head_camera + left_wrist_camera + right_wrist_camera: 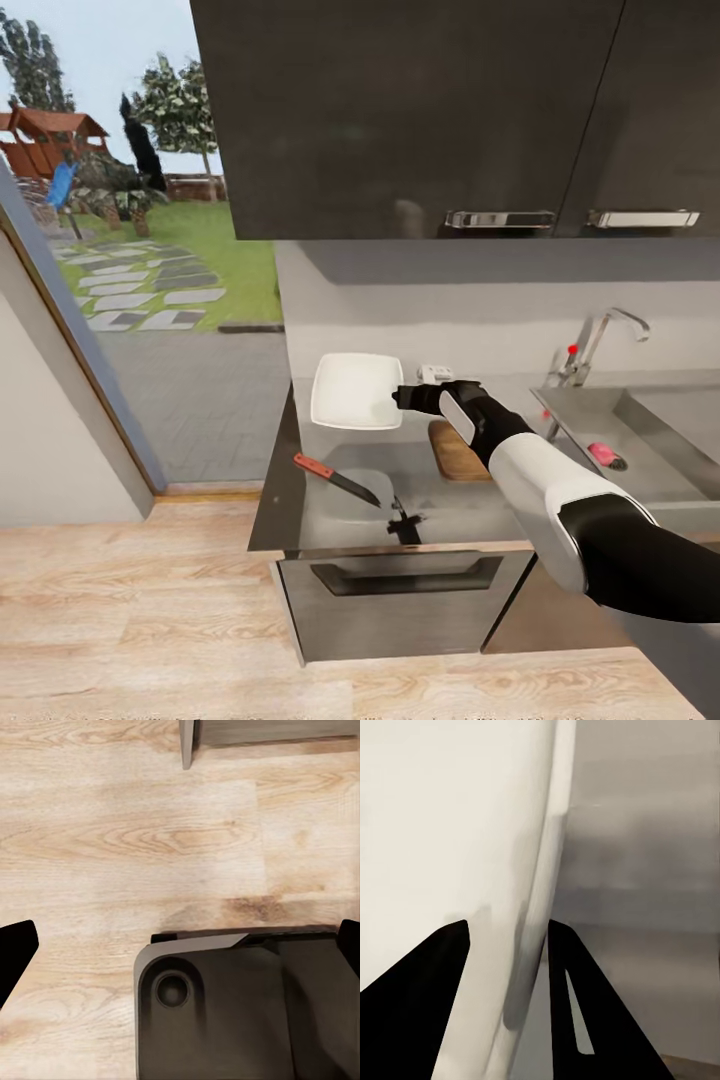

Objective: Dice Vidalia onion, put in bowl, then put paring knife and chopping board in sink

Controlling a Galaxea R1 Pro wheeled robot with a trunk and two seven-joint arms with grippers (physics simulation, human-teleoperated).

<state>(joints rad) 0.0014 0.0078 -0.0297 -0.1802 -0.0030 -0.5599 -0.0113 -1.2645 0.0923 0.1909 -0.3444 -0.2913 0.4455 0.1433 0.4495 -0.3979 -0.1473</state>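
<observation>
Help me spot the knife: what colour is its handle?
Reddish, with a dark blade; the knife shows best in the head view, on the countertop.

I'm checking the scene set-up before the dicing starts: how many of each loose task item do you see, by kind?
Bowl: 1, its rim between the right gripper's fingers
Knife: 1, on the countertop
Board: 1, partly behind the arm
Onion: 1, in the sink
Total: 4
</observation>
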